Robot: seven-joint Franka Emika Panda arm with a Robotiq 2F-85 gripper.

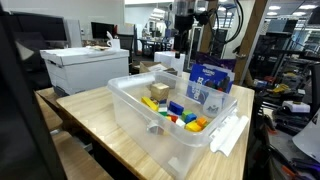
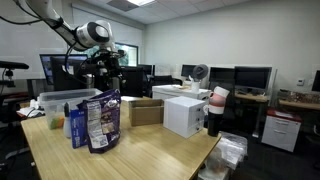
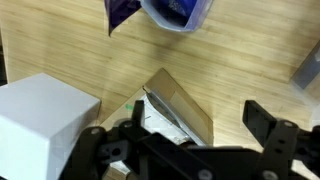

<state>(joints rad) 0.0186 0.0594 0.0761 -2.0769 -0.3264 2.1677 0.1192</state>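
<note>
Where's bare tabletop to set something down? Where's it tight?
Free: the wide wood strip of the table in front of the blue bag, cardboard box and white box, up to the near edge. Also the wood beside the clear bin, toward the table's corner. Crowded: bin, bag and both boxes stand close together.

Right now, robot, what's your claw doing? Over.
Gripper open, empty, hovering. Cardboard box right below, untouched. White box beside it, blue bag beyond.
</note>
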